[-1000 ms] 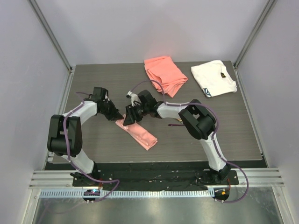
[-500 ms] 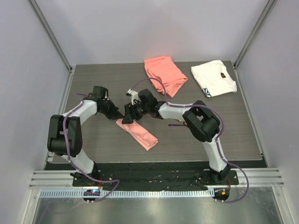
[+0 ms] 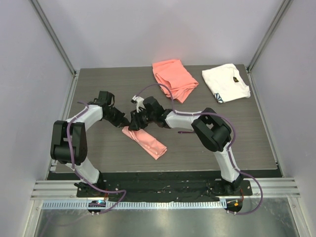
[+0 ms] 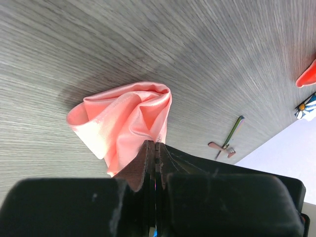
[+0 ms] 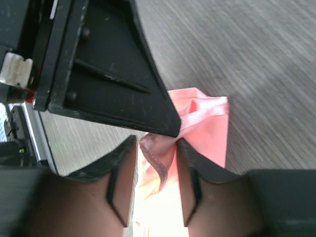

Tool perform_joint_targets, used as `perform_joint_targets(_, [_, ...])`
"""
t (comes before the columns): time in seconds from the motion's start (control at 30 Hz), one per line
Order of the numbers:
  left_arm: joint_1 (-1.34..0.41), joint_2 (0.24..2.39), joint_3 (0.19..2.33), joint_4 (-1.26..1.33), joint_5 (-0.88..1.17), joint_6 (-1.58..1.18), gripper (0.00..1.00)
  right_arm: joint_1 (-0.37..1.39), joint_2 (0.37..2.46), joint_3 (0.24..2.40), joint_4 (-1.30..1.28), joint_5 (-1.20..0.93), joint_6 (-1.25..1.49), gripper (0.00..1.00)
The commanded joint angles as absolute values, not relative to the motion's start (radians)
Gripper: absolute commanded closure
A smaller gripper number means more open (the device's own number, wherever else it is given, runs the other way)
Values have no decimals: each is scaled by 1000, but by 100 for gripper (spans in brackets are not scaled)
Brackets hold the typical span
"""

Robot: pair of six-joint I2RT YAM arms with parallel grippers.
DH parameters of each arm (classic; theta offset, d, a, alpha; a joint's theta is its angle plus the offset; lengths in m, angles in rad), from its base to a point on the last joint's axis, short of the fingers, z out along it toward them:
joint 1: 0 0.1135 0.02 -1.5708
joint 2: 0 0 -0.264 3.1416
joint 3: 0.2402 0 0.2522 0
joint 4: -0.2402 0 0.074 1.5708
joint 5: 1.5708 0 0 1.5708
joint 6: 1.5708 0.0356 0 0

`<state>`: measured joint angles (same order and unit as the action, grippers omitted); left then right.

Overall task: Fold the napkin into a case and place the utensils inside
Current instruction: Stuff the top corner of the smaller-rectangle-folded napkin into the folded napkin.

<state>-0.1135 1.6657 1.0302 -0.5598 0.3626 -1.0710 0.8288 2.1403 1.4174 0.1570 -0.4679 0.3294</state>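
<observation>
The case (image 3: 145,141), a narrow oblong of glossy pale-pink cloth, lies slantwise on the grey wood-grain table (image 3: 98,148) in front of the two arms, its far end raised where both grippers meet it. The left gripper (image 3: 124,123) has its jaws pressed together on that end. From the left wrist the black fingers (image 4: 148,158) meet with no gap, and the satin bunches up and puffs into a rounded mouth just beyond them. The right gripper (image 3: 135,122) comes in from the other side, almost touching the left one. Its jaws are spread and straddle the same bunched end, with pink cloth showing between the two fingers (image 5: 123,168). A darker mauve strip in that gap may be a shadowed hem or a utensil; the right wrist view is too close and dim to tell. The left gripper's black finger crosses the top of that view, its tip on the cloth. One slim dark utensil (image 3: 186,132) lies flat on the table beside the right arm's elbow, well apart from the case (it also shows from the left wrist, with a greenish sheen). At the far edge lie a thicker coral cloth (image 3: 174,79) and a white cloth (image 3: 224,82), near each other but not touching. The white one carries a small dark mark (image 3: 236,78), too small to read as writing.
</observation>
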Motion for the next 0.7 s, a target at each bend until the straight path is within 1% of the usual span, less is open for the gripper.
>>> perform_joint_targets(0.0, [-113, 1672, 1062, -584, 359, -1124, 100, 834, 2118, 1434, 215, -422, 356, 61])
perform_joint_targets(0.1, [-114, 1666, 1065, -591, 348, -1143, 100, 839, 2120, 1437, 213, -422, 362, 62])
perform_joint_targets(0.17, [-114, 1664, 1066, -595, 342, -1147, 100, 845, 2120, 1437, 213, -434, 365, 55])
perform_joint_targets(0.27, [-114, 1663, 1069, -597, 339, -1160, 100, 859, 2112, 1434, 216, -422, 364, 51])
perform_joint_targets(0.5, [-115, 1663, 1071, -592, 357, -1175, 100, 876, 2134, 1471, 172, -379, 354, 51])
perform_joint_targets(0.57, [-115, 1655, 1069, -591, 357, -1178, 100, 876, 2134, 1473, 164, -368, 359, 53])
perform_joint_targets(0.6, [-115, 1654, 1069, -592, 359, -1177, 100, 876, 2132, 1471, 166, -362, 360, 57])
perform_joint_targets(0.63, [-115, 1654, 1069, -595, 353, -1172, 100, 876, 2128, 1468, 169, -359, 362, 64])
perform_joint_targets(0.67, [-117, 1651, 1069, -592, 351, -1169, 100, 876, 2123, 1454, 170, -353, 364, 69])
